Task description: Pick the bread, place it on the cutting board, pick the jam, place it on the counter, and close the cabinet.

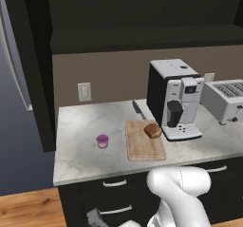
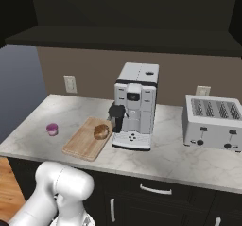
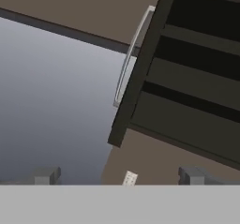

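Two task items already sit on the white-grey veined marble counter (image 1: 80, 145) in my left base view: the small purple-magenta jam jar (image 1: 102, 140) stands on bare marble, and just to its right the flat light-tan wooden cutting board (image 1: 142, 147) carries the small rounded brown bread loaf (image 1: 153, 130) at its far right corner, beside a white and black coffee machine (image 1: 173, 98). A silver toaster (image 1: 227, 98) stands farther right.

From the right base view, I see the jam jar (image 2: 52, 128) left of the board (image 2: 80, 144), apart from it, and the bread (image 2: 101, 131) close to the coffee machine (image 2: 134, 104). The toaster (image 2: 213, 122) sits well apart on the right.

Through the hand view, the claw (image 3: 119, 177) has its two tips spread wide, gripping nothing. Ahead of it the black-brown upper cabinet door (image 3: 140, 66) stands open edge-on, its long silver bar handle (image 3: 130, 54) showing, with dark shelves (image 3: 197, 73) exposed beyond.
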Controlling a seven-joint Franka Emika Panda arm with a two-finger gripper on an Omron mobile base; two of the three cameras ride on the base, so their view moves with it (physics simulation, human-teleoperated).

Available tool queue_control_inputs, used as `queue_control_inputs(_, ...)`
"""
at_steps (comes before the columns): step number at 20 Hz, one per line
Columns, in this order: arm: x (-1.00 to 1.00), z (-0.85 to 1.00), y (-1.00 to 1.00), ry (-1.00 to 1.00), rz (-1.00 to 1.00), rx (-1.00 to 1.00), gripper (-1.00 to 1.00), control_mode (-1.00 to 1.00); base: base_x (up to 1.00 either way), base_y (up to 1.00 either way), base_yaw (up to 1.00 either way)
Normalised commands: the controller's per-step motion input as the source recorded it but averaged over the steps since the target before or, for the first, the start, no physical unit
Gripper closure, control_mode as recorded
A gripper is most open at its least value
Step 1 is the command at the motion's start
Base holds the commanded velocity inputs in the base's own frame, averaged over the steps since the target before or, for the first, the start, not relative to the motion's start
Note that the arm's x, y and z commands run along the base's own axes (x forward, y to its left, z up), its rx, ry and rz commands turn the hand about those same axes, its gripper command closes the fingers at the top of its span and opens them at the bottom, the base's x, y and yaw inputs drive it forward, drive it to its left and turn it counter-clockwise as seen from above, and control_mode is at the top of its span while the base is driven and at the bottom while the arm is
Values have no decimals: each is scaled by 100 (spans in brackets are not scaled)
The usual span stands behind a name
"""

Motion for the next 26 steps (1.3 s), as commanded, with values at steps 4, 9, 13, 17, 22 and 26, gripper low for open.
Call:
queue_control_inputs(4,15,0,33,-5,0,0,-100,-100,0,0,0)
queue_control_inputs(9,25,0,32,-5,-1,0,-100,-100,0,0,0)
queue_control_inputs(13,34,0,23,-4,-6,0,-100,-100,0,0,0)
queue_control_inputs(17,38,0,18,-4,-11,0,-100,-100,0,0,0)
queue_control_inputs(22,35,0,17,-8,-15,0,-100,-100,0,0,0)
queue_control_inputs(26,24,0,16,-11,-14,1,-100,-100,0,0,0)
